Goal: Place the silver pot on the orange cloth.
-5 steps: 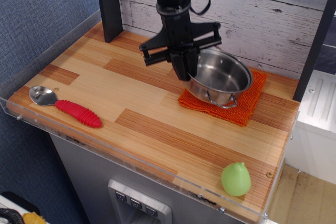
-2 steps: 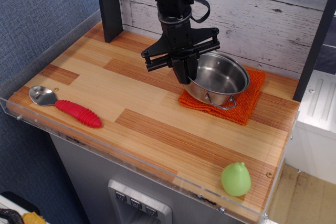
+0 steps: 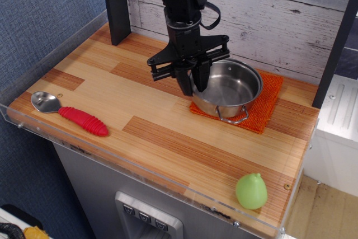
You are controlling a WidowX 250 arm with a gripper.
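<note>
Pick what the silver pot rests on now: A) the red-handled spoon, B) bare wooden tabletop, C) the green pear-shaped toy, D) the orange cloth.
D: the silver pot sits level on the orange cloth, which shows along its right and front sides.

**Pot on the cloth, far right of the counter**

The silver pot sits on the orange cloth near the back wall. The gripper straddles the pot's left rim. A spoon lies far left; a pear-shaped toy stands front right.
</note>
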